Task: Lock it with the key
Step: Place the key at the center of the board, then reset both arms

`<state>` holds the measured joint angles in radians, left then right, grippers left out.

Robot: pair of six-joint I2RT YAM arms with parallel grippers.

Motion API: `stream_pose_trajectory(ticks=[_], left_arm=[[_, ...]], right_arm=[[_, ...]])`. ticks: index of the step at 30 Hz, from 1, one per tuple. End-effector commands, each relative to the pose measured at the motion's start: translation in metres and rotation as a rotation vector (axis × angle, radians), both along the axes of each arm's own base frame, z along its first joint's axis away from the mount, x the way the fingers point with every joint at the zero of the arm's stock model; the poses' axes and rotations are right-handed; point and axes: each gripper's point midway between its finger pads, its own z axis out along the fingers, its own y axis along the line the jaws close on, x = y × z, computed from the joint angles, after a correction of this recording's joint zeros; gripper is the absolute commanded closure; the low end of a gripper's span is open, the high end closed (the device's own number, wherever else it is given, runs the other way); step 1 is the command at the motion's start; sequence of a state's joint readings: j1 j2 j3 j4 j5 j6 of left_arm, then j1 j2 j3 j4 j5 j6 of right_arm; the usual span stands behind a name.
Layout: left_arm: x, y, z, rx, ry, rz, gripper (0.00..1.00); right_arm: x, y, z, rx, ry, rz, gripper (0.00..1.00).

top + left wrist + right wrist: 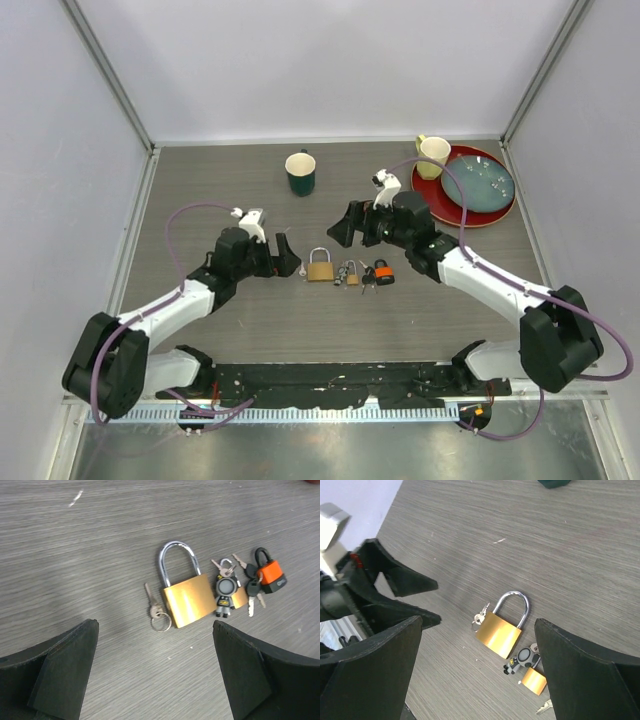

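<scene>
Left end effector [288,258] hangs spread wide and empty at 9 o'clock from the big brass padlock [320,267]. Right end effector [342,228], likewise released, hovers at its 1 o'clock. The padlock lies flat mid-counter [250,320], its small key [151,607] just beside at 9 o'clock.

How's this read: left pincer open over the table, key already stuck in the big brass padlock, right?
No. The left pincer is open, but the key isn't in the padlock; it lies on the table beside the padlock's left edge, as the left wrist view shows.
</scene>
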<state>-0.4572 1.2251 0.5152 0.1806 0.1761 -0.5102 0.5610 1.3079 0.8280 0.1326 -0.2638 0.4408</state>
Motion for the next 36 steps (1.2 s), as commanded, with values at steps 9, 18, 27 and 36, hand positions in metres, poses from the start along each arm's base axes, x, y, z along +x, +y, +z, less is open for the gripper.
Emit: stream_pose_trajectory(ticks=[9, 18, 27, 36], left_arm=[[0.000, 0.058, 0.003, 0.110, -0.052, 0.121, 0.00], [0.008, 0.087, 0.007, -0.010, 0.035, 0.230, 0.00], [0.019, 0.108, 0.023, -0.184, 0.097, 0.321, 0.00], [0.013, 0.114, 0.080, -0.214, -0.040, 0.358, 0.00]], right_arm=[[0.028, -0.028, -0.026, -0.150, 0.061, -0.111, 0.00], [0.047, -0.093, -0.029, -0.130, 0.129, -0.297, 0.00], [0.043, -0.157, -0.026, -0.070, 0.168, -0.489, 0.00], [0.025, -0.182, 0.019, -0.071, 0.035, -0.580, 0.00]])
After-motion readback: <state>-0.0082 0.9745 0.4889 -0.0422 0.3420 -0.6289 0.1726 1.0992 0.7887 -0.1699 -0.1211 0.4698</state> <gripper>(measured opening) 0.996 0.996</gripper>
